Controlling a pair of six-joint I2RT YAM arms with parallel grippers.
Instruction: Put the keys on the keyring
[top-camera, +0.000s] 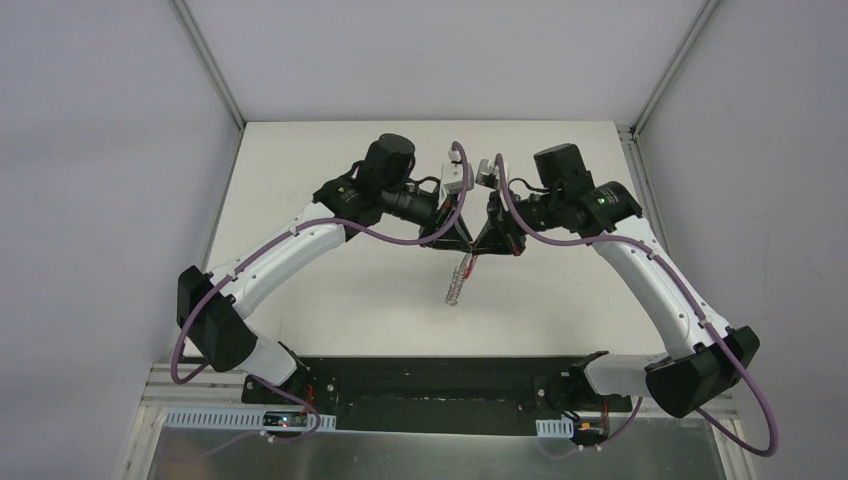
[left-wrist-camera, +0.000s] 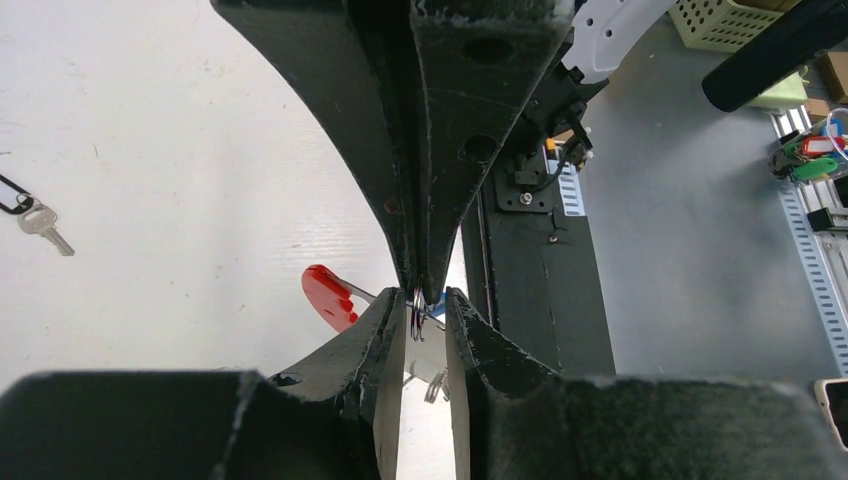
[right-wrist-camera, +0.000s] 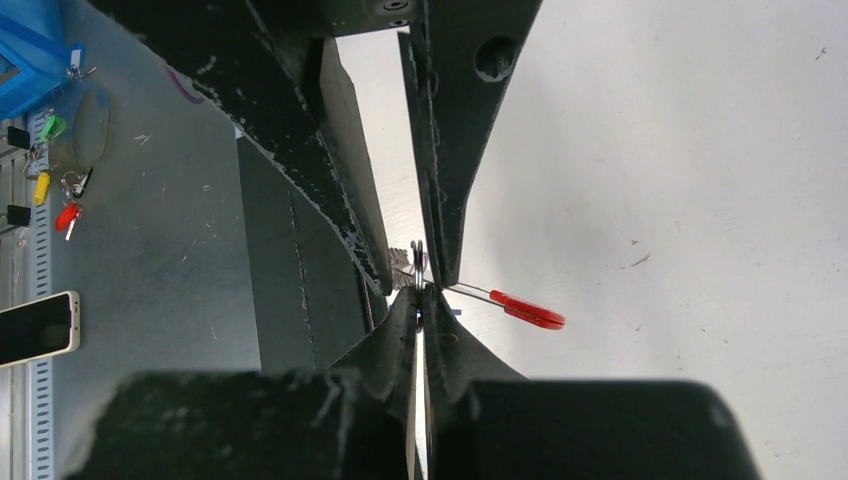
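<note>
Keyring (top-camera: 457, 285) hung in the air over the middle of the table (top-camera: 350, 310). Its silvery chain dangled straight down from the spot where both my grippers met tip to tip. The red tag (left-wrist-camera: 328, 295) stuck out sideways just beside that meeting point.

My right gripper (right-wrist-camera: 421, 295) was closed, its jaws pressed flat together on a metal ring (left-wrist-camera: 417, 312) at the top of the chain. I judged it was holding the keyring up off the table so the ring stood edge-on and reachable.

My left gripper (left-wrist-camera: 425, 300) came in from the opposite side with its jaws parted and a clear gap between them. The ring sat in that gap, close against one finger. I could not tell whether either finger actually touched it.

A speck of blue (left-wrist-camera: 438, 311) showed right at the ring, probably the blue key. I could not tell whether it was on the ring or only pressed against it.

The silver key (left-wrist-camera: 40, 225), with its dark loop, lay flat on the table well apart from both grippers. I judged it was not yet on the keyring.

Containers, both off the table:
- A pale slotted basket (left-wrist-camera: 720, 20); its contents were not visible.
- A blue bin (right-wrist-camera: 30, 50); its inside was hidden.
- Loose coloured tags (right-wrist-camera: 45, 160) lay near the bin, not in it.
</note>
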